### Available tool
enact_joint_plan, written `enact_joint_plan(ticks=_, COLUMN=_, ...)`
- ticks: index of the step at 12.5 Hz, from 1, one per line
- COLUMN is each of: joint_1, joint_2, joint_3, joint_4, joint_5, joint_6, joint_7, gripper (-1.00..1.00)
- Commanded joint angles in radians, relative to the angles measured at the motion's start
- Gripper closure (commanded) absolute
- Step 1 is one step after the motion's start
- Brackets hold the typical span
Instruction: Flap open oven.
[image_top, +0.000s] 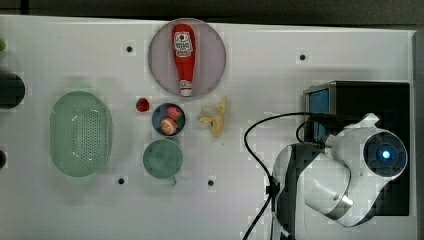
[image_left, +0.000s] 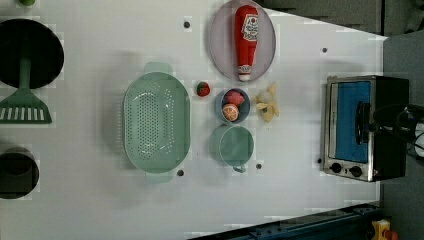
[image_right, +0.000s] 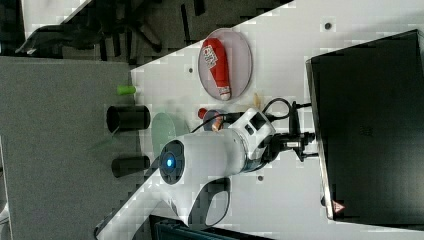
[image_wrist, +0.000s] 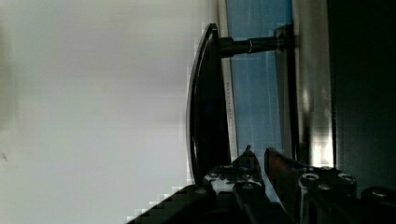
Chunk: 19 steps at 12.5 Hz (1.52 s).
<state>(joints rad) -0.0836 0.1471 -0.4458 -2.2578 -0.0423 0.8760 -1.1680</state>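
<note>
Oven door shut, tool at the handle.

The oven (image_left: 365, 127) sits at the left view's right edge of the counter (image_left: 100, 200), glass door facing the dishes, long axis running up-down there. The tool (image_wrist: 259, 161) sits beside the bar handle (image_wrist: 205, 102), fingers narrowly parted, gripping nothing visible.

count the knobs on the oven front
2. Both sit side by side on the oven's silver frame, beyond one end of the glass door: one knob and a second knob beside it.
</note>
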Motion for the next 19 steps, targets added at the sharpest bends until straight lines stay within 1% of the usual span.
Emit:
enact_joint_plan(ticks=1, joint_1=0.018, joint_2=0.000, joint_3=0.022, joint_4=0.002, joint_5=-0.031, joint_6=0.026, joint_7=-0.024, gripper=0.65)
enact_joint_plan(ticks=3, joint_1=0.045, joint_2=0.000, joint_3=0.024, joint_4=-0.003, joint_5=-0.117, joint_6=0.025, joint_7=0.049, gripper=0.65)
enact_joint_plan(ticks=7, joint_1=0.097, joint_2=0.000, joint_3=0.037, joint_4=-0.026, joint_5=-0.322, joint_6=0.024, joint_7=0.288, gripper=0.65)
enact_joint_plan(ticks=8, joint_1=0.108, joint_2=0.000, joint_3=0.045, joint_4=-0.035, joint_5=-0.354, joint_6=0.025, joint_7=0.325, gripper=0.65)
enact_joint_plan(ticks=11, joint_1=0.135, joint_2=0.004, joint_3=0.081, joint_4=-0.066, joint_5=-0.407, joint_6=0.025, joint_7=0.432, gripper=0.65)
enact_joint_plan(ticks=14, joint_1=0.159, joint_2=0.042, joint_3=0.126, joint_4=-0.075, joint_5=-0.519, joint_6=0.023, joint_7=0.587, gripper=0.65)
enact_joint_plan(ticks=17, joint_1=0.184, joint_2=0.102, joint_3=0.165, joint_4=-0.076, joint_5=-0.600, joint_6=0.020, joint_7=0.759, gripper=0.65)
enact_joint_plan(ticks=19, joint_1=0.210, joint_2=0.153, joint_3=0.181, joint_4=-0.071, joint_5=-0.685, joint_6=0.020, joint_7=0.858, gripper=0.65)
